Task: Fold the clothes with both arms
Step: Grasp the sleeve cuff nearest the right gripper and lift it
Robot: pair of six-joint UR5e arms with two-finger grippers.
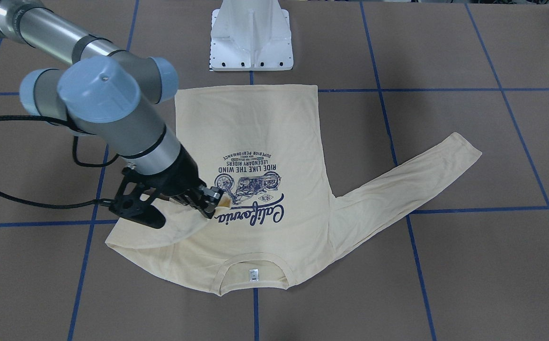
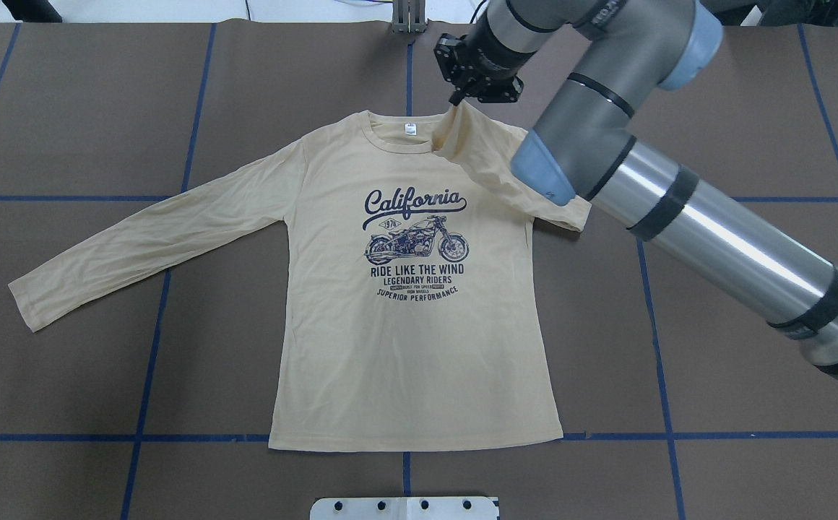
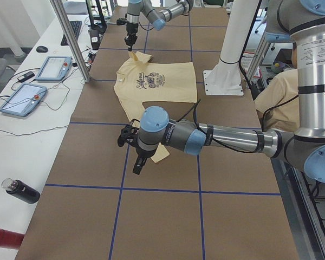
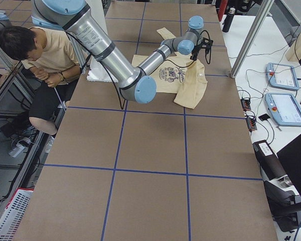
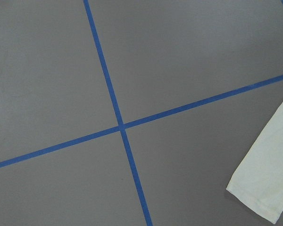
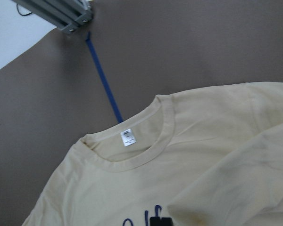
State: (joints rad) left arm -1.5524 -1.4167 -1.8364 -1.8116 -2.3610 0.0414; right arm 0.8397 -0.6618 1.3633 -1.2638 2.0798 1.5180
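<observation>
1. The T-shirt lies print-up on the table. Its long axis runs outward from the pedestal, with the hem nearest the robot and the neck on the far side.
2. The right gripper pinches the lifted sleeve, holding it up beside the collar. The flat sleeve stretches toward the robot's left.
3. The left gripper shows only in the left side view, near that sleeve's end. Whether it is spread cannot be told.
4. The front, top and right wrist views show the white neck label clearly. Only the left wrist view shows the cuff close up.
</observation>
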